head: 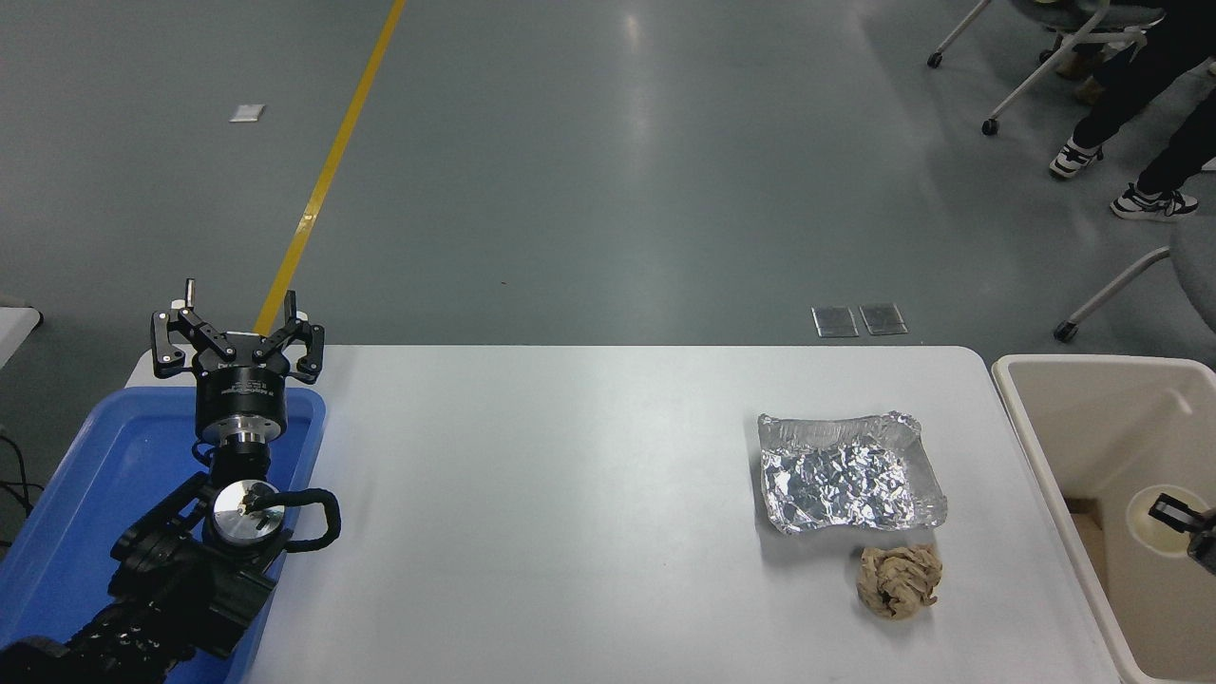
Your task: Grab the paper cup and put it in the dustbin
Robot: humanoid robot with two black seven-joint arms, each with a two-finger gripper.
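Observation:
The paper cup shows from above as a cream round rim, upright, inside the outline of the beige dustbin at the table's right end. My right gripper comes in from the right edge and is mostly cut off. One black finger lies across the cup's rim, but the gripper is open and not holding the cup. My left gripper is open and empty, parked above the blue tray at the far left.
A blue plastic tray sits under the left arm. A crinkled silver foil tray and a crumpled brown paper ball lie on the white table's right half. A person's legs and chair bases stand beyond the table at the top right.

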